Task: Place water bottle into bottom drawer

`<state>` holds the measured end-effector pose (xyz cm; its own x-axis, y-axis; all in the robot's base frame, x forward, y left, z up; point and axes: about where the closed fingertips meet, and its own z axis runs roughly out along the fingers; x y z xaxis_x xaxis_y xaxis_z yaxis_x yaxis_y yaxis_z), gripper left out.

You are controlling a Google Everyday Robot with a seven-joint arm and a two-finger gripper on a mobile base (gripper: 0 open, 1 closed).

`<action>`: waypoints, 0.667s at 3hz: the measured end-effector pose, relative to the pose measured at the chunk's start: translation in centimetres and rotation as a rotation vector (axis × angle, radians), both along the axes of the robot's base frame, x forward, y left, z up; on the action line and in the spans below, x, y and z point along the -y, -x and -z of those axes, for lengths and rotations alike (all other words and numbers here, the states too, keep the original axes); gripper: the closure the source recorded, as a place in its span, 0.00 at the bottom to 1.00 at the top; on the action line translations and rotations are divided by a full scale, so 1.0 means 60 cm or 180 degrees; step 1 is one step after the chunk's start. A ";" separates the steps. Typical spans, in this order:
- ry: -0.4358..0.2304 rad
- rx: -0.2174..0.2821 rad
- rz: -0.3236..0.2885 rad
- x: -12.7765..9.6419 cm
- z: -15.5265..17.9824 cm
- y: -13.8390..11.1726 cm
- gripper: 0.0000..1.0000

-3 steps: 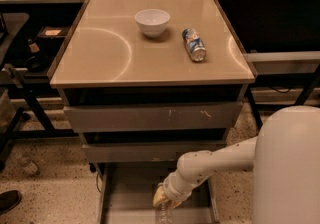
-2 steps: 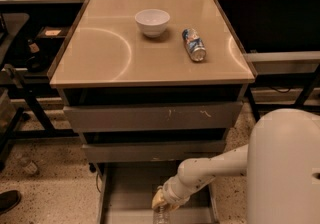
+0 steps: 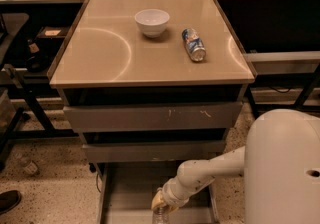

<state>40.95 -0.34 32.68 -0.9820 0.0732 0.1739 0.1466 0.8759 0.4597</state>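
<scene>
One arm (image 3: 210, 173) is reaching down and left from the white robot body (image 3: 285, 168), which is filling the lower right. Table (image 3: 100, 63) is sitting mid-frame. Two upper drawers (image 3: 150, 117) are showing flat fronts under its front edge. Bottom drawer (image 3: 130, 193) is standing pulled out below that edge, grey floor showing. Bowl (image 3: 152, 21) is sitting near the back edge, about midway. Can (image 3: 194, 44) is lying on its side toward the right edge, apart from the bowl.

Water bottle (image 3: 160, 215) is hanging upright over the drawer floor, below the table's front edge, cut off by the frame bottom. Can't tell if it's touching the floor.

Handling, my read: light, thin-walled, crinkly, slick. Squeezing the body would be denting it; the neck is stiffer, so that's the better hold.

Gripper (image 3: 161, 204) is sitting right on the bottle's top end, inside the drawer. Fingers are looking clamped around the neck, parted only by its width, touching nothing else.
</scene>
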 end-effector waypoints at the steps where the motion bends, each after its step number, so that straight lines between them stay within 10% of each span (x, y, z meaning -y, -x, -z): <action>1: -0.0142 -0.0001 0.0220 -0.005 0.037 -0.018 1.00; 2: -0.0280 0.0059 0.0361 -0.011 0.065 -0.046 1.00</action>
<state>43.72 0.32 28.77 -0.9714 0.1693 0.1665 0.2333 0.8103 0.5375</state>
